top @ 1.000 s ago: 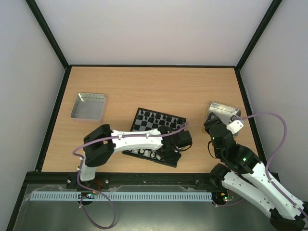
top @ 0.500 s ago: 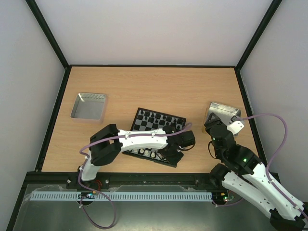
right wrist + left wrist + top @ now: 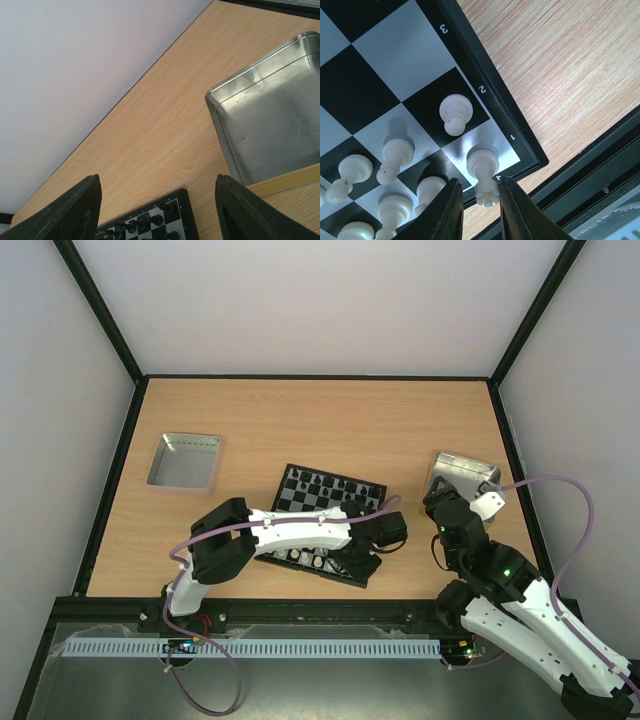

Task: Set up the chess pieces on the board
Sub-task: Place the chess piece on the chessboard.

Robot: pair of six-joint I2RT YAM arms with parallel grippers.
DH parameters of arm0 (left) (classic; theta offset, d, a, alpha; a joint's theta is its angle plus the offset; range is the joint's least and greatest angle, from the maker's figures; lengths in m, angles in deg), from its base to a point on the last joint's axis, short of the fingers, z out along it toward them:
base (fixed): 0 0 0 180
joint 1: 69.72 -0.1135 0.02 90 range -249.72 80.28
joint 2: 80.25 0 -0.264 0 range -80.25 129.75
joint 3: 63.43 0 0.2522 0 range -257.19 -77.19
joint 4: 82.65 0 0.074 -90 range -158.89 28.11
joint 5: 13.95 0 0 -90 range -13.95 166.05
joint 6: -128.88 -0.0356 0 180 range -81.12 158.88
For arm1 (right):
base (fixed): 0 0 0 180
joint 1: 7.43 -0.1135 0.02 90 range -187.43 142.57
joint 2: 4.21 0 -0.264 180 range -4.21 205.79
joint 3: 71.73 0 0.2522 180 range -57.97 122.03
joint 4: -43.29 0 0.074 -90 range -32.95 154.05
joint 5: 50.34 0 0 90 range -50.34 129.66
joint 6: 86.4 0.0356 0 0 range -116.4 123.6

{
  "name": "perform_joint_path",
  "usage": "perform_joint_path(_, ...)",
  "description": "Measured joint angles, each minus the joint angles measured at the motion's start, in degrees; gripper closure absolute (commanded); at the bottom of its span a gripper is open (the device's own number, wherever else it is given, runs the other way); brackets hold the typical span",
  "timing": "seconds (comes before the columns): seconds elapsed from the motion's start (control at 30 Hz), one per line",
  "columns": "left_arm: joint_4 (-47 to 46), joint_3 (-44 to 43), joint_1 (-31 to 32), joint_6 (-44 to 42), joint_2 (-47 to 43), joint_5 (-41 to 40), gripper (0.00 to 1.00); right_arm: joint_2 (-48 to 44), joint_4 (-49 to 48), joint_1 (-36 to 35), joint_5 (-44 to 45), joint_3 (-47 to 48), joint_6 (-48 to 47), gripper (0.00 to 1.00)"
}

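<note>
The board (image 3: 287, 476) lies tilted at the table's middle, black chess pieces (image 3: 325, 483) along its far rows and cream-white ones under my left arm. In the left wrist view my left gripper (image 3: 481, 192) straddles the top of a white rook (image 3: 484, 165) standing on the corner square of the board (image 3: 485, 80). The right finger touches the rook and the left finger stands a little off it, so the jaws are narrowly open. A white pawn (image 3: 454, 112) stands one square ahead. My right gripper (image 3: 437, 502) is wide open and empty (image 3: 157, 182).
One shiny metal tray (image 3: 185, 460) sits at the far left and another (image 3: 463, 472) just beyond my right gripper; the latter shows empty in the right wrist view (image 3: 275, 125). The table's black front rail (image 3: 590, 170) runs close to the board's corner.
My left arm has shifted slightly right and down over the board's near right corner. The right arm has not moved.
</note>
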State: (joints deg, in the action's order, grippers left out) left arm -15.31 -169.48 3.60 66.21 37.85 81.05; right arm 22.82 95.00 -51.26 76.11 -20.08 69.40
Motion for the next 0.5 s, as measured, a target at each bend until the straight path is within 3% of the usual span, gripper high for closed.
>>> perform_joint_path(0.2,0.0,0.0,0.0,0.0,0.0,0.0,0.73,-0.2,0.0,0.0,-0.3,-0.2,0.1,0.38)
perform_joint_path(0.5,-1.2,0.0,-1.6,-0.5,-4.0,2.3,0.46,-1.5,0.0,0.0,-1.4,-0.2,-0.6,0.35)
